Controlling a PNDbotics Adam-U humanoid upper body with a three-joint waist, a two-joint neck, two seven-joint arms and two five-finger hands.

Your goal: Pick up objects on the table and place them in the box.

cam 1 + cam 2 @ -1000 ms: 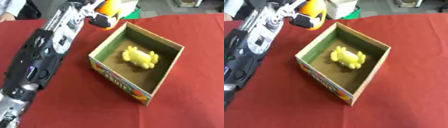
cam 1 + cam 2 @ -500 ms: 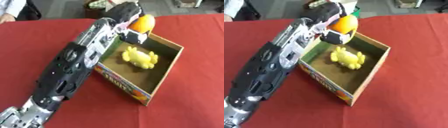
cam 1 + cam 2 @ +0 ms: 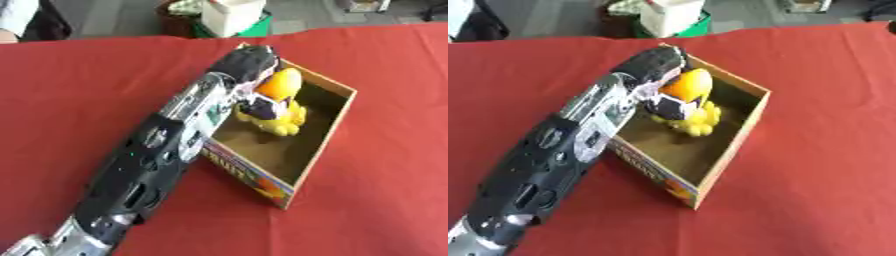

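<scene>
Centrally, the left robot hand point(image 3: 254, 95), fingers curled around a smooth orange rounded toy point(image 3: 278, 84), hangs inside the open cardboard box point(image 3: 328, 131) above a knobbly yellow toy point(image 3: 282, 122); likely light, rigid.

One box point(image 3: 317, 150), one orange object point(image 3: 278, 83), one yellow object point(image 3: 282, 123), one robot hand point(image 3: 249, 65).
</scene>
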